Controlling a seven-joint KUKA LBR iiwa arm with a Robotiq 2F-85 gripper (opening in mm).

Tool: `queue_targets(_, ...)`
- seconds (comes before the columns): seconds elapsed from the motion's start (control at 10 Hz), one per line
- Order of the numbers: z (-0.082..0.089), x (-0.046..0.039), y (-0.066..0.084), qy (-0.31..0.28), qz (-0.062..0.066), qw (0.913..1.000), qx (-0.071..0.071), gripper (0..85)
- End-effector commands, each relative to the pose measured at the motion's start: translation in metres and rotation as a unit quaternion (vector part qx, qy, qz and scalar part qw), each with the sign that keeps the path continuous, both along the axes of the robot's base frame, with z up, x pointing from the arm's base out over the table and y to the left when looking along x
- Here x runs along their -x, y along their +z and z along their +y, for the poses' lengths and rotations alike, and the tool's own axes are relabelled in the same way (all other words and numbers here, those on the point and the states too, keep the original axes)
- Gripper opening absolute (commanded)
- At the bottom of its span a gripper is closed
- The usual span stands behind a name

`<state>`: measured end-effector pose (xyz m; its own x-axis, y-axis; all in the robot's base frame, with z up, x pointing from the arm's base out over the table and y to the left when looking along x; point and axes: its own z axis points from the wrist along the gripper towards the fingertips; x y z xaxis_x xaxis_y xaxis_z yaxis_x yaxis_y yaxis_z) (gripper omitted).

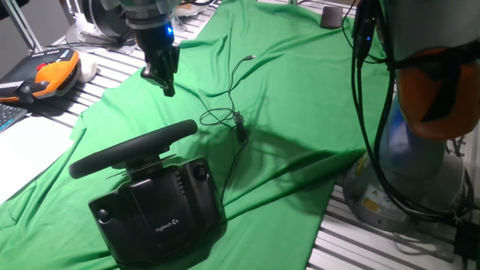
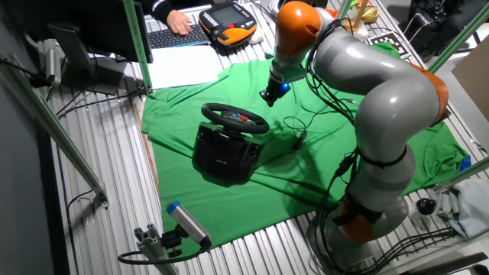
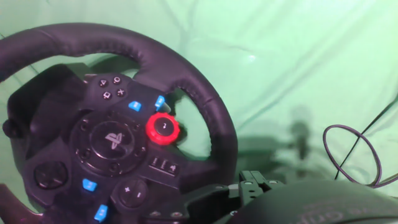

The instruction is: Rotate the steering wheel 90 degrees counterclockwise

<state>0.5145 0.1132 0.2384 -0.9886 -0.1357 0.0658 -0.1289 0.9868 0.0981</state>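
Observation:
The steering wheel [image 1: 135, 147] is black, with a thick matte rim seen edge-on, joined to a boxy black base [image 1: 161, 214] with a small white logo. It stands on the green cloth [image 1: 300, 82] at the front left. It also shows in the other fixed view [image 2: 234, 118]. The hand view shows the wheel's face [image 3: 186, 81] with a red dial and blue buttons. My gripper [image 1: 168, 86] hangs in the air behind and above the rim, apart from it. Its fingers look closed together and hold nothing. It also shows in the other fixed view [image 2: 267, 98].
A thin black cable [image 1: 229, 116] loops on the cloth behind the wheel. An orange-and-black tool [image 1: 49, 75] lies on the table's left side. My arm's base [image 1: 420, 157] stands at the right. A keyboard [image 2: 176, 34] and a person's hand sit beyond the cloth.

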Motion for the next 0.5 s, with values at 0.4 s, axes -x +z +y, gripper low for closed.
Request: queue_targets(0.4, 0.002, -0.0005, -0.0003, 0.001, 0.003, 1.0, -0.004, 0.0)
